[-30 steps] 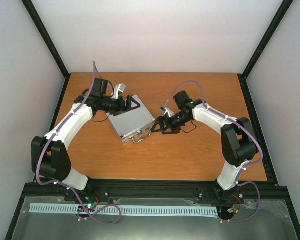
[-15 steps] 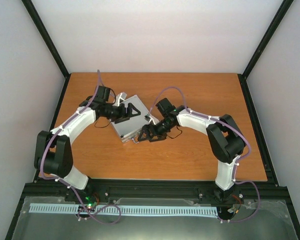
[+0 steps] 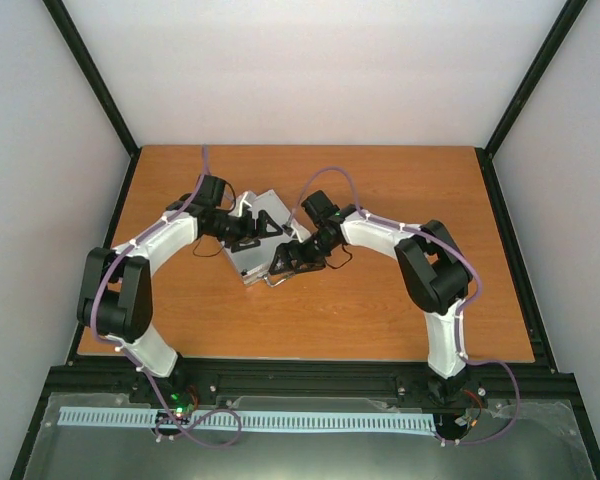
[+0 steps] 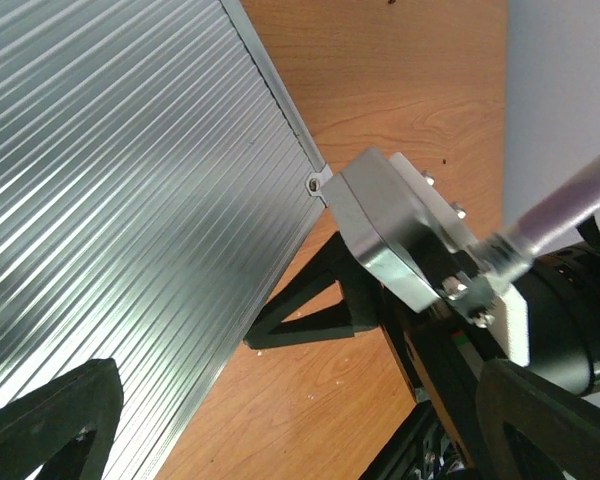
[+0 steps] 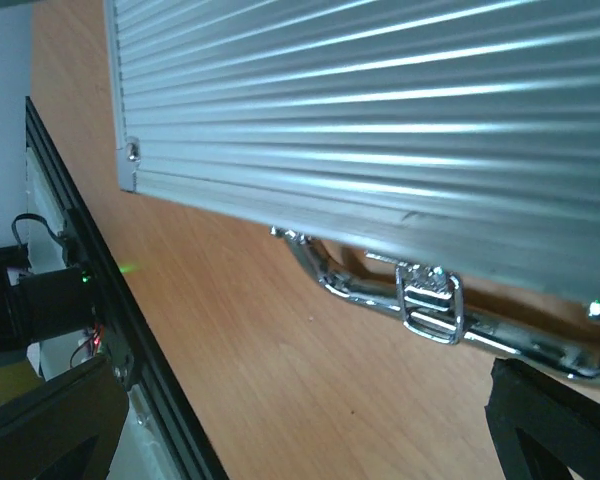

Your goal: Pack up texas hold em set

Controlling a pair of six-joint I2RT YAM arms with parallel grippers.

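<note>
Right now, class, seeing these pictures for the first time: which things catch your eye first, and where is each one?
A ribbed silver case lies shut in the middle of the wooden table, with its shiny handle on the near edge. Both arms bend in over it: the left gripper is open above the lid, and the right gripper is open by the handle.

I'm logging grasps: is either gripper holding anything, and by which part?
Nothing is held. The left gripper and right gripper both stand open above the closed case, neither gripping its handle.
</note>
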